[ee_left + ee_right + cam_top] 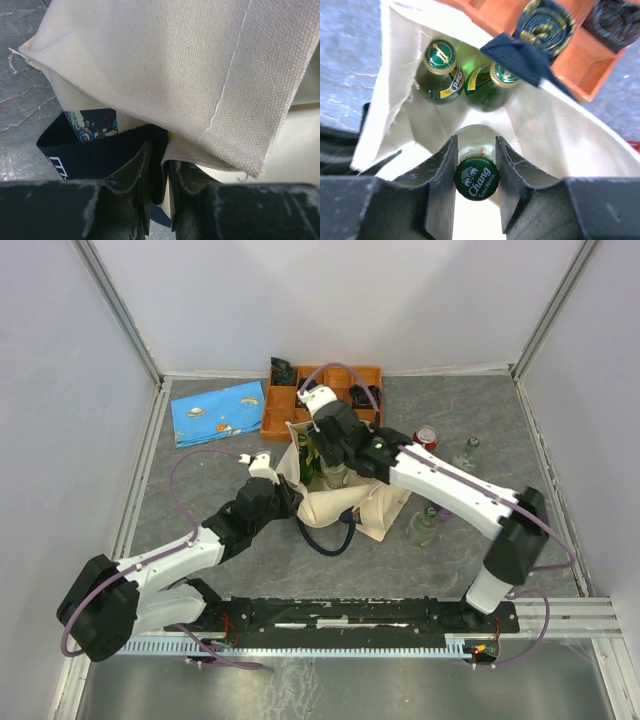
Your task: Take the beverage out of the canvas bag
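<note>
Black fingers of the right gripper [476,147] are crowding the bottom of the right wrist view, clamping narrowly on the neck of the Chang bottle [476,179] just under its green cap. This beverage is sitting inside the open mouth of the canvas bag [395,100], with its clear glass shoulders showing between the fingers and its body hidden below in the cream cloth. Its long axis is running almost straight away from the wrist camera, so it appears to be standing roughly upright, directly beneath the pincer. Judging by that, the coming move is calling for a pull back along the axis, up through the bag's mouth. Two green bottles [440,70] with green caps are leaning together at the far wall of the bag, apart from the held one, and a navy handle [520,57] is drooping over the rim near the likely exit path. The left gripper [160,159] is pinching almost fully closed on the bag's edge where dark strap and canvas meet, seemingly steadying the cloth. From above, the bag is lying mid-table just in front of the orange tray [275,420], with the right arm reaching over it and the left arm holding its near-left side.
</note>
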Available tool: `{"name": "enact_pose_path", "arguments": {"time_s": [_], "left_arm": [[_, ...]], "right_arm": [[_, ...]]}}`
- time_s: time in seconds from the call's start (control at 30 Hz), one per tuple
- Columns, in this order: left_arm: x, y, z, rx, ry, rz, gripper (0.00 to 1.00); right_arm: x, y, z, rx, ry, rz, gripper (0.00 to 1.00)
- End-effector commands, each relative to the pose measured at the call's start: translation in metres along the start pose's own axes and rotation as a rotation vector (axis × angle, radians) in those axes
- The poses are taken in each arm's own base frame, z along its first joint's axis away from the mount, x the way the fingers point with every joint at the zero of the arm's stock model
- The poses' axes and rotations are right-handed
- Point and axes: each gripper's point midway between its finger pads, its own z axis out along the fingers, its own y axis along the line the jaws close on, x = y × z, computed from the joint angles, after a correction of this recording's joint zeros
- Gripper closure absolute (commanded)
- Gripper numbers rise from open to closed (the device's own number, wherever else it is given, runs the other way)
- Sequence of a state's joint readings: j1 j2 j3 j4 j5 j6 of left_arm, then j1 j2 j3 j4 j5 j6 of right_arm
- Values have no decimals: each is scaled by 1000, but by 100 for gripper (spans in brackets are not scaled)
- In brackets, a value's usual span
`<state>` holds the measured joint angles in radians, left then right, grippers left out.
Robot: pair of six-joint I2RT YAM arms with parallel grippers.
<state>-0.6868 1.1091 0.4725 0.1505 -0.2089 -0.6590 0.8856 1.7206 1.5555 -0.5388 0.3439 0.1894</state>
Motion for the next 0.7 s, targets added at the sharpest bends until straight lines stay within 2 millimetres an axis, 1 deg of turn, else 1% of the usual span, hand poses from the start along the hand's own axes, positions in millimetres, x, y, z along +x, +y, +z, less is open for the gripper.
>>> {"name": "enact_pose_path", "arguments": {"time_s": [0.0, 0.07, 0.13, 0.23, 0.3, 0.4, 0.53, 0.67], "left_arm": [[-15, 13, 7, -79, -66, 10, 76], [-15, 14, 9, -84, -69, 19, 76], [-17, 15, 11, -92, -70, 35, 76], [-18, 15, 16, -100, -68, 59, 76], [-19, 16, 18, -107, -70, 68, 76], [-19, 18, 20, -118, -70, 75, 76], [-21, 20, 18, -127, -80, 75, 76], [-23, 27, 12, -149, -98, 73, 76]], "right_arm": [[-120, -35, -143, 22, -405, 56, 100], [-117, -42, -170, 41, -427, 42, 100], [-108, -45, -190, 45, -443, 37, 100], [-88, -37, -213, -1, -459, 19, 100], [-69, -29, -222, -26, -458, -14, 100], [-40, -23, -232, -33, -442, -49, 100], [-3, -12, -229, -44, -384, -51, 100], [19, -7, -223, -50, -354, -15, 100]]}}
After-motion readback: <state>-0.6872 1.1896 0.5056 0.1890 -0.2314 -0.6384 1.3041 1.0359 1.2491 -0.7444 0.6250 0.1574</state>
